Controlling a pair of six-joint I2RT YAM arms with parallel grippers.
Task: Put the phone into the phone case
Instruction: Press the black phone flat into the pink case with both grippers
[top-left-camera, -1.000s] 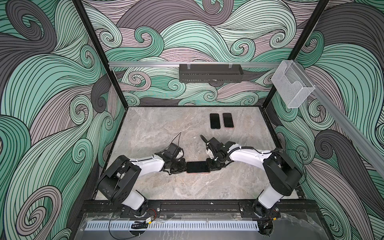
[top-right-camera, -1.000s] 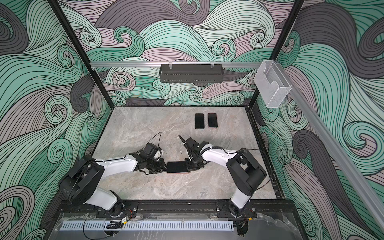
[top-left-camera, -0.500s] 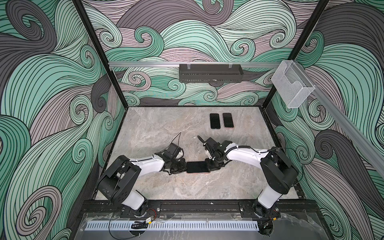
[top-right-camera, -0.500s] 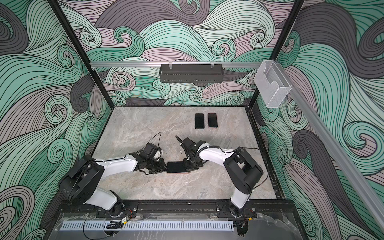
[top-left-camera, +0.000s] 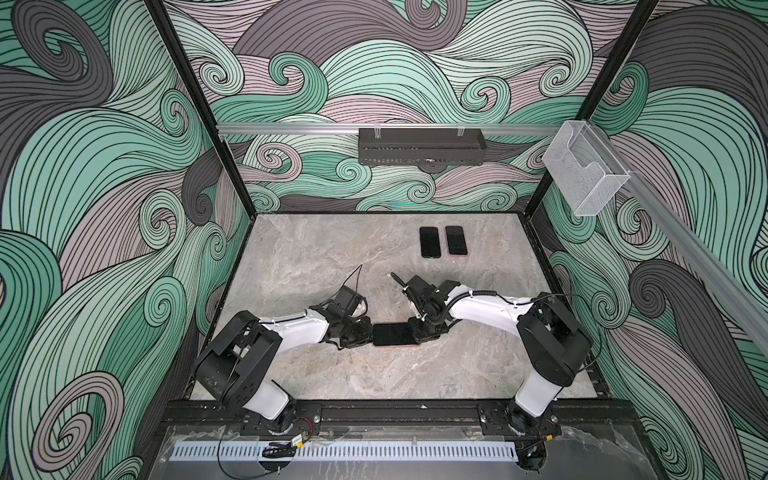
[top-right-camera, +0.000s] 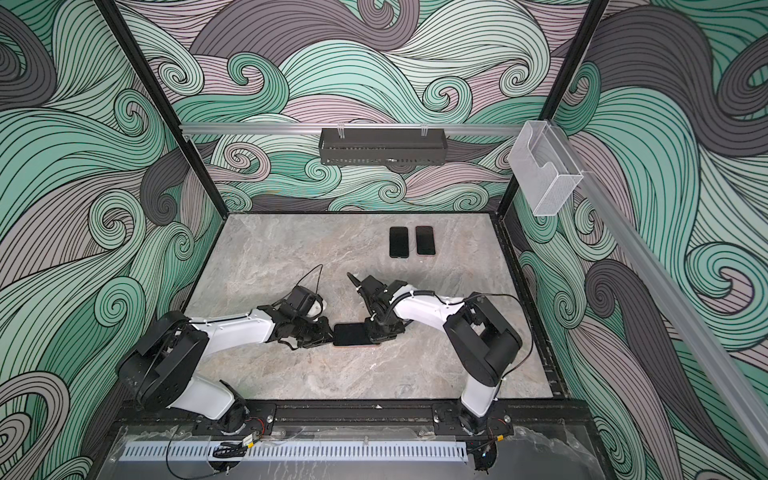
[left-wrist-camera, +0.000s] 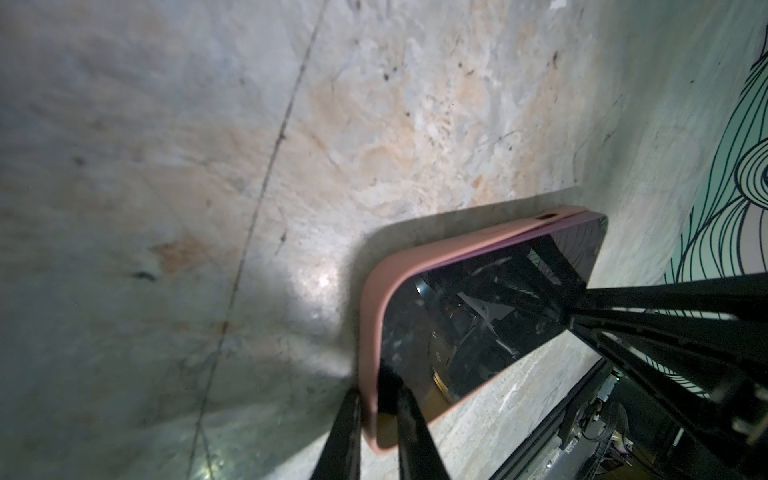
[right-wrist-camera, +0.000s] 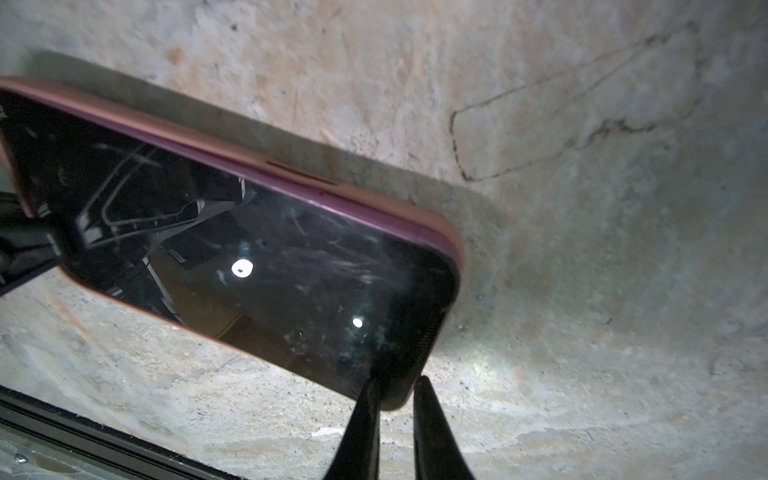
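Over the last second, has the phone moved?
No. In both top views the phone keeps its spot on the table, same offset from the two back phones, pinched at its ends by the left gripper and right gripper.

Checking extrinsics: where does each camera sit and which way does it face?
Top view: high above the front edge, facing down and away over the table; both arms whole, left gripper and right gripper at the phone.
Top view: same head, same facing, same arms; spare phones at the back.
Left wrist: on the left arm, facing along its fingers to the pink phone case; right gripper opposite.
Right wrist: on the right arm, facing along its fingers to the case's opposite end.
Shared: all four show the phone.
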